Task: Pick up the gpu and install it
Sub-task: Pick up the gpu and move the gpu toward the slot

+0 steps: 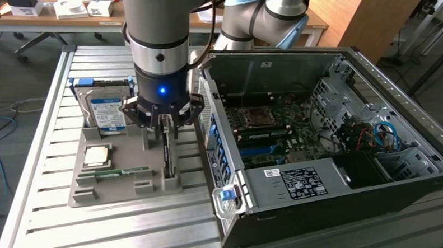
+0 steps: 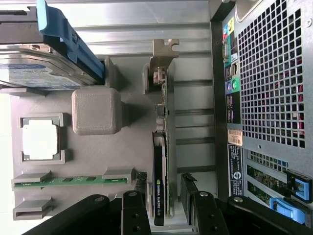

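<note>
The gpu (image 1: 168, 158) stands on edge in a slot of the grey holder tray (image 1: 135, 145), on the side nearest the computer case. In the wrist view it is a thin dark card (image 2: 160, 152) with its pale tan bracket (image 2: 164, 54) at the far end. My gripper (image 1: 165, 134) hangs directly over the card, and its black fingers (image 2: 131, 210) reach down on both sides. The gripper (image 2: 159, 191) is open, with a small gap left between each finger and the card. The card still sits in its slot.
The open computer case (image 1: 317, 156) lies at the exterior view's right, motherboard (image 1: 277, 129) exposed, its rear panel (image 2: 264, 73) close beside the gpu. The tray (image 2: 132, 127) also holds a hard drive (image 1: 106, 112), a processor (image 1: 95, 155) and a green memory stick (image 1: 114, 172).
</note>
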